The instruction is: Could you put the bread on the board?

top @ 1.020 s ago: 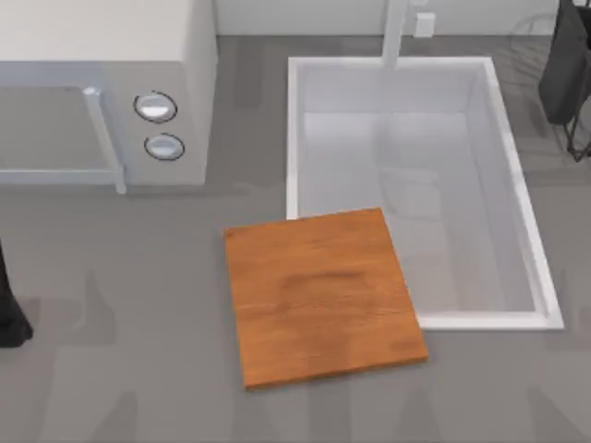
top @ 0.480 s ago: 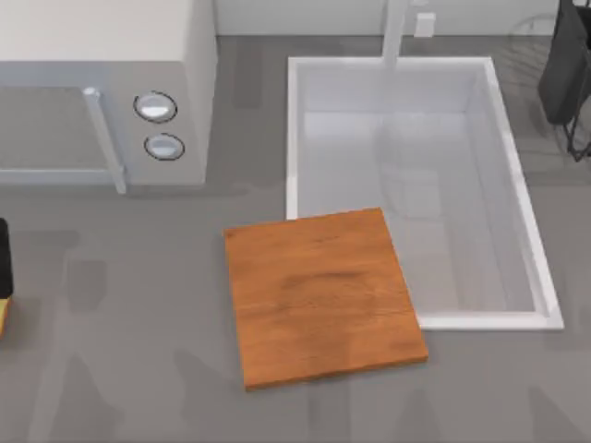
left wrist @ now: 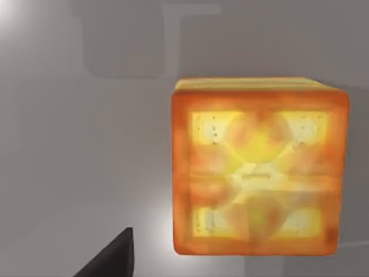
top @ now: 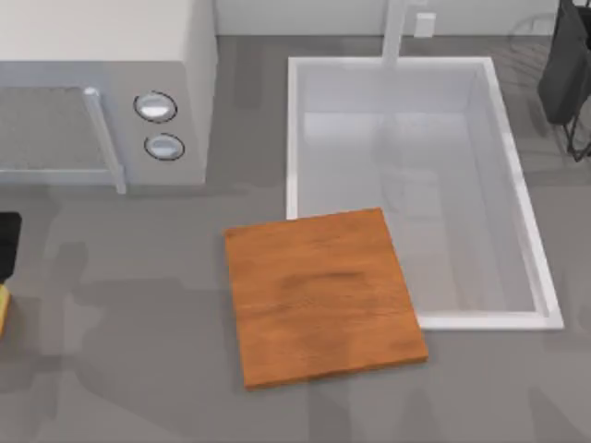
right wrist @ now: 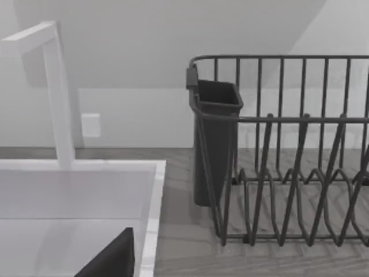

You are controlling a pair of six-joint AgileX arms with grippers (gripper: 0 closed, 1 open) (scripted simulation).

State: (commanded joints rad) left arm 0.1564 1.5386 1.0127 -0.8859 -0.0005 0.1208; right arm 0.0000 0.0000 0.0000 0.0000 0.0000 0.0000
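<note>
Board point(top: 323, 295): orange-brown wood with grain, flat on the grey desk point(top: 129, 369), its far right corner overlapping the near left rim of the white sink point(top: 294, 138). Nothing lies on it.

Bread point(left wrist: 259, 167): golden-orange square piece with pale patches, seen close in the left wrist view over the desk; in the top view a yellow sliver point(top: 3, 309) at the far left edge, well apart from the board.

Left gripper point(top: 7, 245): dark, at the top view's left edge, just above the bread; cannot tell how its jaws stand.

Right arm: parked at the far right, by the dark wire dish rack point(right wrist: 288, 156) and its cup point(right wrist: 214, 144); jaws' state cannot be told.

Microwave point(top: 102, 92): far left, with two round knobs.
</note>
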